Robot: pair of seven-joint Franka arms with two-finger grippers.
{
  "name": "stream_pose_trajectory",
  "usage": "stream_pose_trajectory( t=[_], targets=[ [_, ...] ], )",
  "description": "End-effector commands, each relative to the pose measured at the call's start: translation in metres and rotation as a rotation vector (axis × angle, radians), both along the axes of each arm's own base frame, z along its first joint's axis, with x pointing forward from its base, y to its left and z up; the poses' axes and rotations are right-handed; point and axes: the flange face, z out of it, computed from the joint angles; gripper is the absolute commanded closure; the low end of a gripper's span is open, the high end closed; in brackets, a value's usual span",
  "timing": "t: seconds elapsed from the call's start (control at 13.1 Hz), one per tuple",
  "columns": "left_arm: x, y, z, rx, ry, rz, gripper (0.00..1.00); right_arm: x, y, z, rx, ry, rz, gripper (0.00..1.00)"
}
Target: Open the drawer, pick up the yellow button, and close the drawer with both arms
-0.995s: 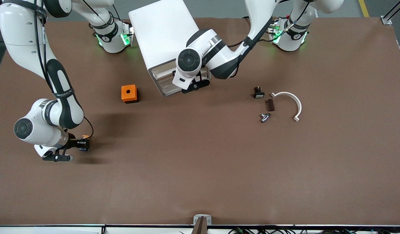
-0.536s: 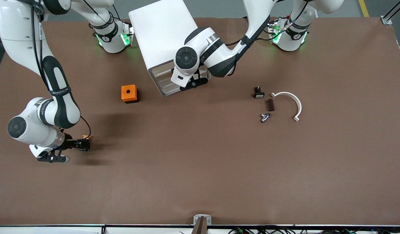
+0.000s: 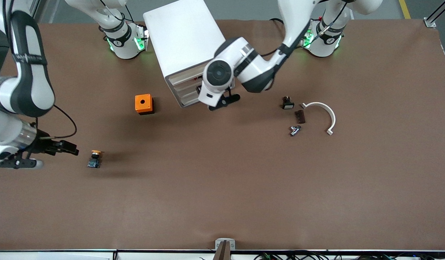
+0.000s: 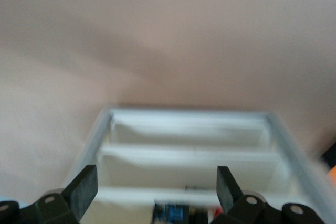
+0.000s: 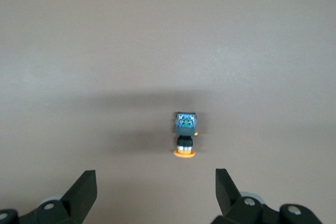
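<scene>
Button lies on desk, just ahead of right gripper, jaws spread, empty. Left gripper jaws spread in front of cabinet, drawer ahead of them.

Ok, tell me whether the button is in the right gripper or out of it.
Out. The button lies alone on the table, and the right gripper is open beside it, touching nothing.

I see the right gripper has let go and backed off the button (now lying alone on the table), while the left gripper shifted along the cabinet front.
</scene>
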Motion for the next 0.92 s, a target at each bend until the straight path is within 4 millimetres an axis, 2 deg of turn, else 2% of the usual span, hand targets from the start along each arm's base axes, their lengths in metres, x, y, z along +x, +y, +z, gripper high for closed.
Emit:
stream_pose_trajectory(
  t=[0.0,0.08,0.23,0.38,0.61,0.77,0.84],
  targets=[
    [0.071,0.092,0.053,0.065,-0.142,0.087,0.00,-0.014,-0.002,0.055,0.027,0.016,-0.046,0.00],
    [0.097,0.127,0.062,0.103,-0.188,0.119,0.00,-0.020,0.000,0.074,0.035,0.035,-0.088,0.00],
    [0.135,0.183,0.095,0.115,-0.263,0.206,0.00,-0.036,0.005,0.112,-0.001,0.041,-0.134,0.00],
    [0.163,0.236,0.134,0.093,-0.322,0.294,0.00,-0.053,0.006,0.144,-0.037,0.023,-0.153,0.00],
    [0.172,0.290,0.183,0.060,-0.401,0.276,0.00,-0.074,0.005,0.180,-0.037,0.036,-0.176,0.00],
    [0.171,0.334,0.215,0.048,-0.455,0.159,0.00,-0.082,0.002,0.198,-0.036,0.039,-0.179,0.00],
    [0.166,0.351,0.224,0.056,-0.442,0.052,0.00,-0.083,0.002,0.205,-0.037,0.042,-0.181,0.00]
  ],
)
